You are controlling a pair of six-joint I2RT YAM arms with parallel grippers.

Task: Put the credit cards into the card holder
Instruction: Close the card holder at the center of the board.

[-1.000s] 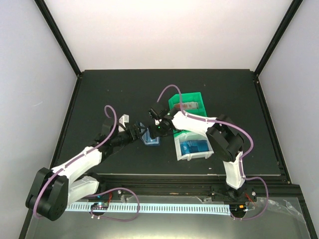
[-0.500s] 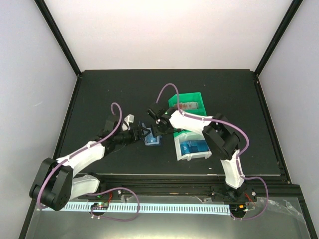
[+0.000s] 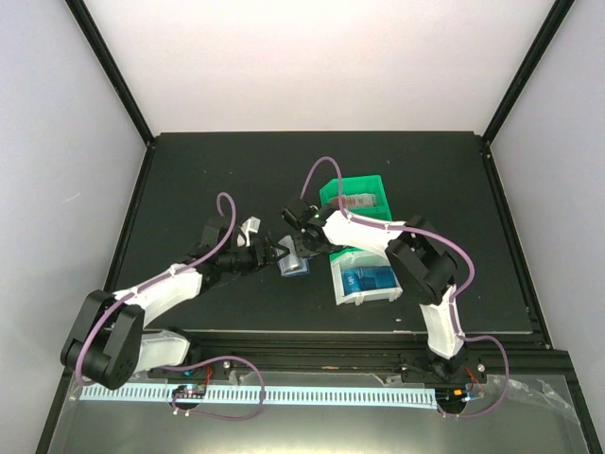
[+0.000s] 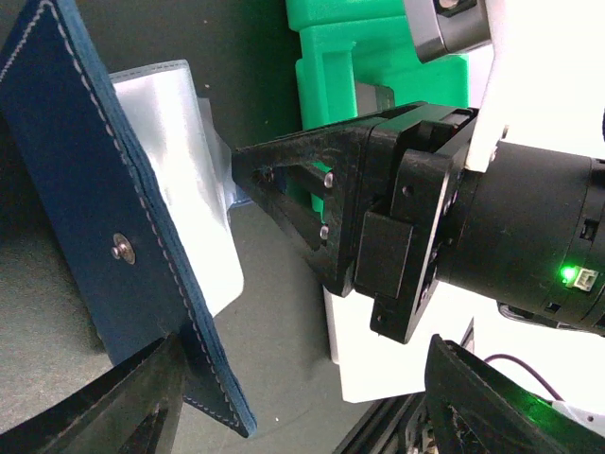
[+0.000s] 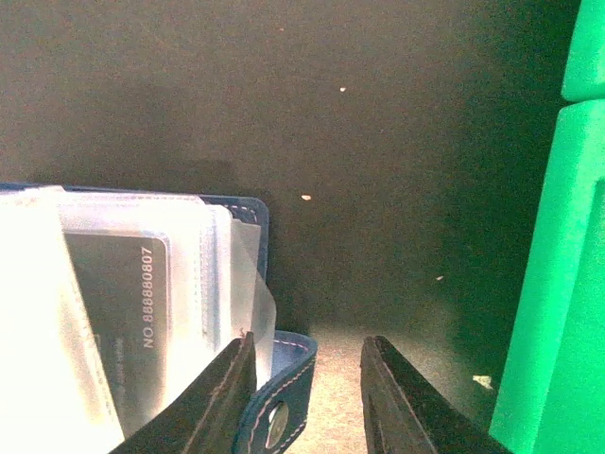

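The navy card holder (image 3: 295, 265) lies open on the black table between both grippers. In the left wrist view its stitched flap (image 4: 95, 208) with the pale snap stands tilted up, clear sleeves (image 4: 184, 161) behind it. My left gripper (image 4: 307, 340) is open wide, its left finger by the flap's lower corner. My right gripper (image 5: 309, 340) is closing over the holder's edge, the snap strap (image 5: 284, 402) lying against its left finger. A card printed with a number (image 5: 118, 322) sits in a sleeve. Bright blue credit cards (image 3: 367, 280) lie in the white bin.
The white bin (image 3: 340, 284) stands right of the holder, and the green bin (image 3: 333, 192) holding a red-and-white item sits behind it, close to the right gripper (image 3: 295, 241). A small white part is fixed to the left arm. The left gripper (image 3: 272, 253) faces the right one.
My left arm has reached further right to the holder, which has shifted slightly right with its flap raised. The right gripper has stayed over the holder's far edge.
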